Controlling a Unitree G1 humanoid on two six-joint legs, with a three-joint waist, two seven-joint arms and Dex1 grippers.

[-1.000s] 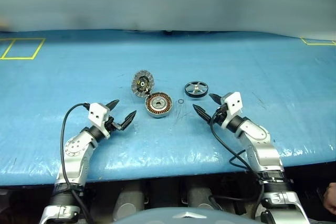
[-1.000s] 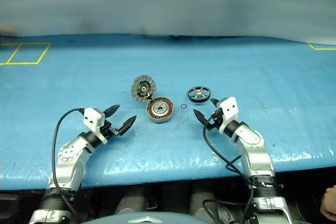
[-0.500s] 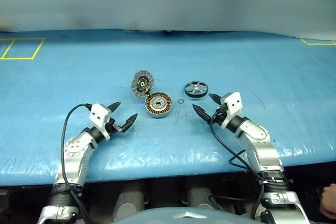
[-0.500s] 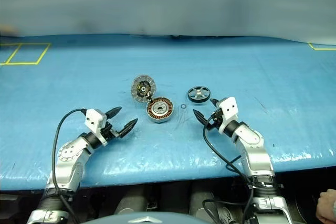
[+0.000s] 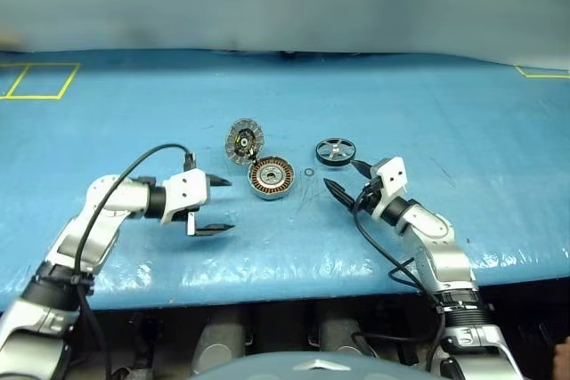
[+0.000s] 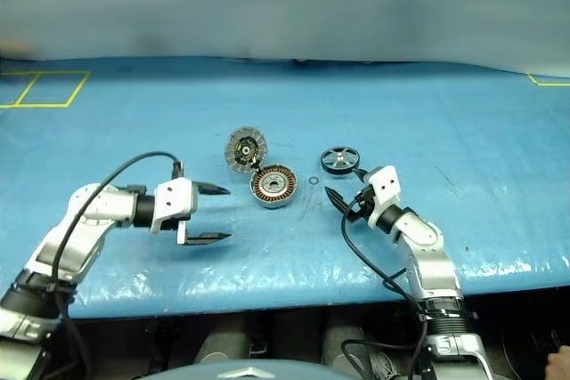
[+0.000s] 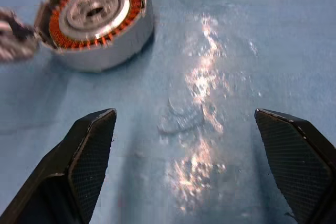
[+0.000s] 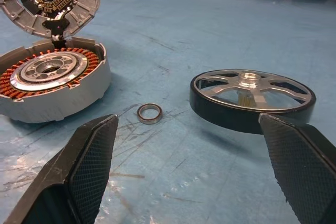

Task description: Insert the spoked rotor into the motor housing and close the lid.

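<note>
Rotor (image 5: 333, 150) untouched on surface (image 5: 445, 113); my left hand (image 5: 216, 206) just swung sideways toward housing (image 5: 269, 176), fingers apart; right hand (image 5: 344, 177) spread, idle. Grasp not started.

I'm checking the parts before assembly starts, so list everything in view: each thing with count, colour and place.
motor housing: one, grey cup with copper-orange winding ring, mid-table, open.
lid: one, grey fins around a dark centre, tilted up at the housing's far edge.
spoked rotor: one, dark rim with silver spokes, lying flat to the right of the housing.
small ring: one, thin metal, between housing and rotor.
table cover: one, blue, with yellow tape marks at the far corners.
left gripper: one, black fingers, open, left of the housing.
right gripper: one, black fingers, open, just short of the rotor.
</note>
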